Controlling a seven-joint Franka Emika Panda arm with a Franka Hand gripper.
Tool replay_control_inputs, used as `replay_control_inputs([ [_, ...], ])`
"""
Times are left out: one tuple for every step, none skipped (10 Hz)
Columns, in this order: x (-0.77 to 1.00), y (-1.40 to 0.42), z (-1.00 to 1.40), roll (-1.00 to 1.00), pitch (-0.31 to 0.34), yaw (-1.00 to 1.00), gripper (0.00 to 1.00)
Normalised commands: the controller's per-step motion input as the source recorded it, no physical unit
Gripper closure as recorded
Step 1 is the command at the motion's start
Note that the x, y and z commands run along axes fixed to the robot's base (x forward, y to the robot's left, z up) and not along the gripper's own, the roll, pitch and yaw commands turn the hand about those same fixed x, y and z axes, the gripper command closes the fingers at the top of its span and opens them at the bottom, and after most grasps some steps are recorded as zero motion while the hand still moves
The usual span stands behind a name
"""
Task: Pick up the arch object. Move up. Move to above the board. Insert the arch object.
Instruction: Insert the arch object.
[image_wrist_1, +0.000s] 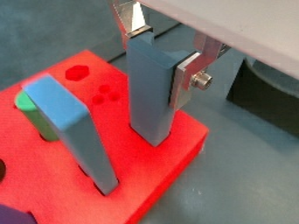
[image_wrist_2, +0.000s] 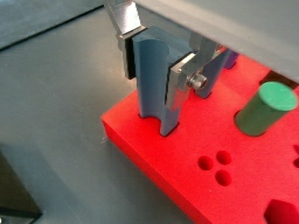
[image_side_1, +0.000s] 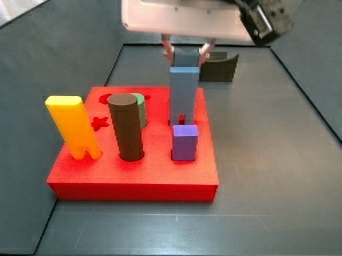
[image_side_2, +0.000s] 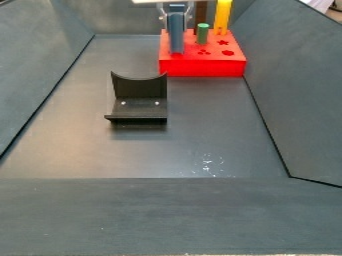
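The arch object (image_wrist_1: 149, 96) is a slim dull grey-blue upright piece with a curved notch at its lower end. It stands near a corner of the red board (image_wrist_1: 152, 179), with its lower end down in the board's surface (image_wrist_2: 163, 162). My gripper (image_wrist_1: 162, 57) is shut on the arch object's upper part, one silver finger (image_wrist_2: 177, 80) pressed against each side. In a side view the gripper (image_side_1: 187, 52) hangs over the board's far edge (image_side_1: 134, 172), holding the arch object (image_side_1: 185, 95) upright. Another side view shows the board (image_side_2: 203, 66) far back.
A wider blue block (image_wrist_1: 73, 131) and a green cylinder (image_wrist_2: 267, 109) stand in the board close to the gripper. A yellow piece (image_side_1: 67, 125), a brown cylinder (image_side_1: 127, 125) and a purple block (image_side_1: 185, 142) also stand in it. The fixture (image_side_2: 136, 100) sits on the floor.
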Motion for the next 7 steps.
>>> replay_control_inputs([
  [0.03, 0.00, -0.46, 0.00, -0.006, 0.00, 1.00],
  [0.00, 0.00, -0.61, 0.02, -0.041, 0.00, 1.00],
  [-0.06, 0.00, -0.70, 0.08, -0.080, 0.00, 1.00],
  [-0.04, 0.00, -0.65, 0.07, -0.096, 0.00, 1.00],
  [-0.11, -0.04, -0.50, 0.08, -0.114, 0.00, 1.00],
  [-0.06, 0.00, -0.04, -0.02, -0.081, 0.00, 1.00],
  [0.00, 0.00, 0.00, 0.00, 0.000, 0.00, 1.00],
])
